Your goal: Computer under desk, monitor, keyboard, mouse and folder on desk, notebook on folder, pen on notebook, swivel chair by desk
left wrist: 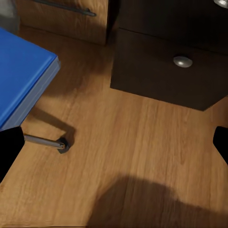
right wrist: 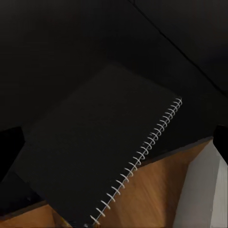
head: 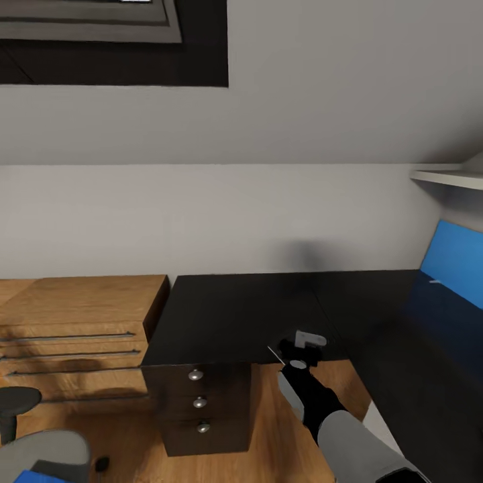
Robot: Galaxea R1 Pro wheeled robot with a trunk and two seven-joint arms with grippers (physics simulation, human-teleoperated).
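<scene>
Black desk, drawers, chair and notebook in a bedroom corner.

The desk (head: pixel 228 315) fills the middle, its blue back panel (head: pixel 456 258) at the right end; a wooden drawer unit (head: pixel 80 322) stands just beside its left end. The swivel chair (head: pixel 40 453) sits on the floor left of the desk's front, carrying the blue folder (left wrist: pixel 21 76). The dark notebook (right wrist: pixel 99 152) lies on the desk's front edge, under the right gripper (head: pixel 302 349); whether either gripper is open, I cannot tell.

text: none legible | labels/brands: none seen | numbers/signs: none seen | surfaces checked: all three views
</scene>
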